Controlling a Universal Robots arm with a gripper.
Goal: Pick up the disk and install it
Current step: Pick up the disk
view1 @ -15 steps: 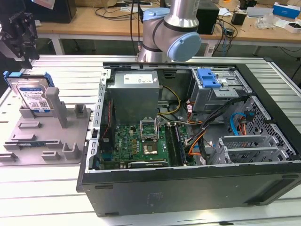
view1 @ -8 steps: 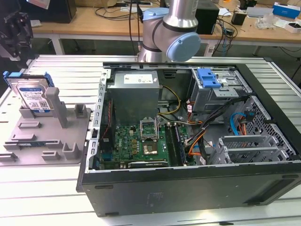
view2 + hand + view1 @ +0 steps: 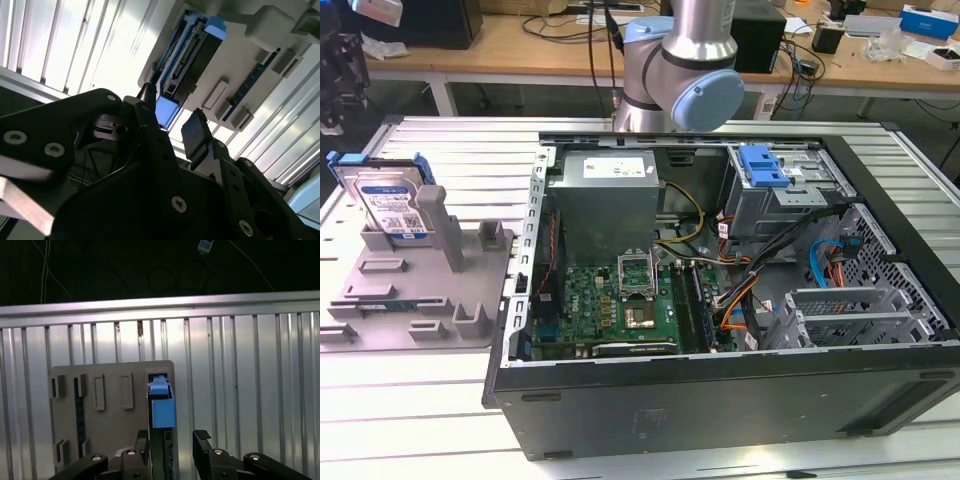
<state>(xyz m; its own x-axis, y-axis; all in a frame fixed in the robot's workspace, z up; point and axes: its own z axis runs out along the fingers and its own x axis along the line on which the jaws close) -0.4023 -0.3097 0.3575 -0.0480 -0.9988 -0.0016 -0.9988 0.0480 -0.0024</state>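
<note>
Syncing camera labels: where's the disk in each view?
Exterior view: disk stands on edge in the grey holder, at the exterior view's left, beside the computer case.
First wrist view: disk edge-on in the holder, just beyond the open end effector.
Second wrist view: disk edge-on in the holder, beyond the end effector.
Shared landmark: the grey holder.

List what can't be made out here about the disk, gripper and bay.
1. Lower edge of the disk: exterior view, behind the grey fixture posts.
2. Label face of the disk: both wrist views see it edge-on.
3. Gap from the gripper to the disk: first wrist view looks along it, depth unclear.
4. Inside of the drive cage: exterior view, hidden by its blue latch and walls.
5. Upper part of the arm: cut off by the exterior view's top edge.
</note>
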